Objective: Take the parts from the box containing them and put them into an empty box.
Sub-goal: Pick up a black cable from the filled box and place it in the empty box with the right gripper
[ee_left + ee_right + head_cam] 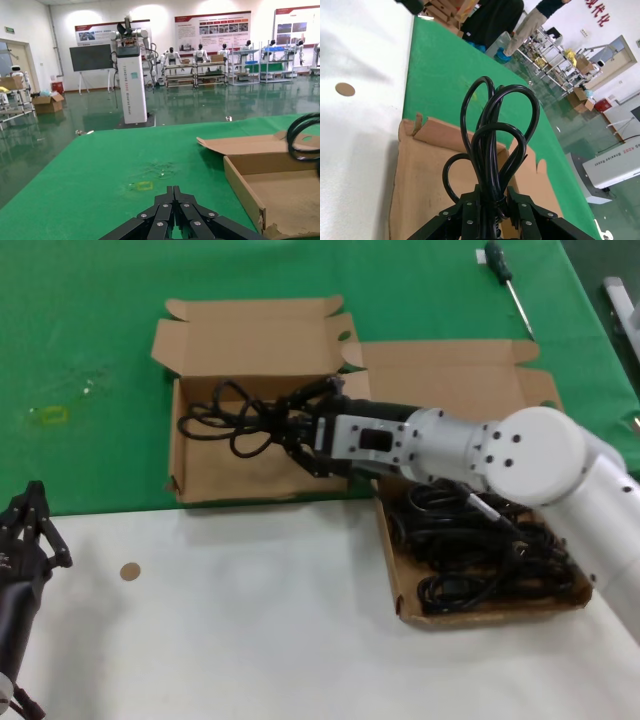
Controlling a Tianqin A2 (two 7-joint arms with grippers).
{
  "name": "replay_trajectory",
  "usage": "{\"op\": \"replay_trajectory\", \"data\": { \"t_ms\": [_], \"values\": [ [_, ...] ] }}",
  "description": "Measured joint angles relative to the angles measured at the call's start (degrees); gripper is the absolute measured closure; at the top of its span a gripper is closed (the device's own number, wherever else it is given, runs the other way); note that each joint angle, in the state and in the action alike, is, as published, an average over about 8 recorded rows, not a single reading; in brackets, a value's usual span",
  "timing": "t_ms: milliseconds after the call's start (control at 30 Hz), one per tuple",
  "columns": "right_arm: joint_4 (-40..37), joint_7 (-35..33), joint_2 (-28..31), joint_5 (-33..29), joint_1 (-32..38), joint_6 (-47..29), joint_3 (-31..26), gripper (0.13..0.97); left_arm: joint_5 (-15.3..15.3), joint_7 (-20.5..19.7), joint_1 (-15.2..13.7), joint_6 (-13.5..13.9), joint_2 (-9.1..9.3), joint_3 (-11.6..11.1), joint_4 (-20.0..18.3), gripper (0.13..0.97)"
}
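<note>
Right gripper [292,427] clenched on a black cable bundle [225,420], held over the smaller empty box [215,475]; not released. Several more cable bundles [480,550] remain in the larger box [405,608]. Left gripper [30,530] idle at the table edge, fingers together. Task looks barely begun.

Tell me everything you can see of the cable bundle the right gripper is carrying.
The cable bundle is a black, glossy, rubbery-looking cord coiled into several long loops. The right gripper is shut on one end, its fingers pinching the gathered strands, while the loops fan out freely beyond. It sits over the floor of the empty box, on the green cloth; whether the loops touch the cardboard is unclear. No plug is visible.
</note>
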Motion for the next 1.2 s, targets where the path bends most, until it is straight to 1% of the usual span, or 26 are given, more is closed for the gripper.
{"op": "replay_trajectory", "data": {
  "t_ms": [333,633,900,1167,1200],
  "values": [
    [-10.9,-7.9,-5.8,1.3,3.6,3.3,-0.9,0.849,0.0,0.0,0.0,0.0,0.0,0.0,0.0,0.945],
    [-17.3,-13.9,-8.2,3.1,5.8,5.4,-0.4,0.847,0.0,0.0,0.0,0.0,0.0,0.0,0.0,0.945],
    [-19.4,-16.7,-8.6,4.2,6.1,6.0,0.0,0.828,0.0,0.0,0.0,0.0,0.0,0.0,0.0,0.945],
    [-18.5,-16.6,-8.4,4.2,5.7,6.1,-0.1,0.735,0.0,0.0,0.0,0.0,0.0,0.0,0.0,0.945],
    [-18.3,-16.4,-8.3,4.1,5.6,6.1,-0.1,0.735,0.0,0.0,0.0,0.0,0.0,0.0,0.0,0.945]
  ]
}}
